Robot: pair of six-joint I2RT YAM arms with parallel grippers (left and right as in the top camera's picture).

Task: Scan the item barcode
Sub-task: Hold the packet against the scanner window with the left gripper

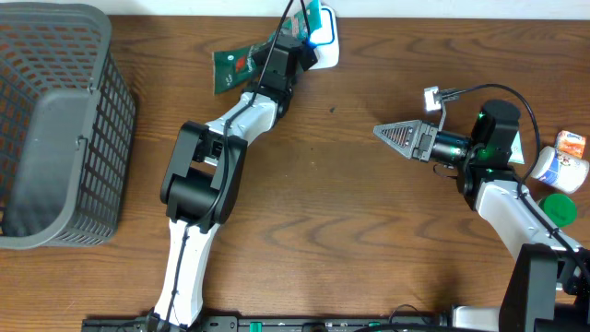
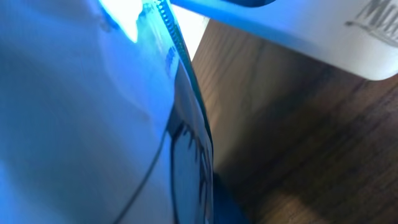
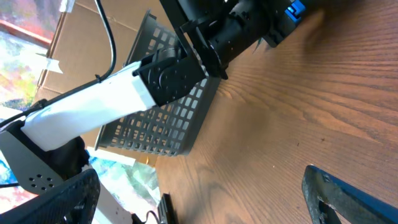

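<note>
The left arm reaches from the near edge of the bench up to its far edge, elbow folded and forearm angled right, so the left pincer sits against the white scanner. Its jaws are together on a thin packet, which lies at the scanner's left side, tinted teal by the scanner's blue light. The right arm comes in from the right with its forearm level and the right pincer pointing left above open wood. Its jaws are spread wide and hold nothing.

Seen by the left wrist, the packet fills the left half of the frame. It is glossy, washed in blue, and has a serrated edge running down the middle. The fingers are hidden behind it. The scanner's white body with a printed label crosses the top right, just beside that edge.

The overhead view shows the packet as a green pouch held in the left pincer. The grey basket at the far left shows from overhead and from the right wrist.
</note>
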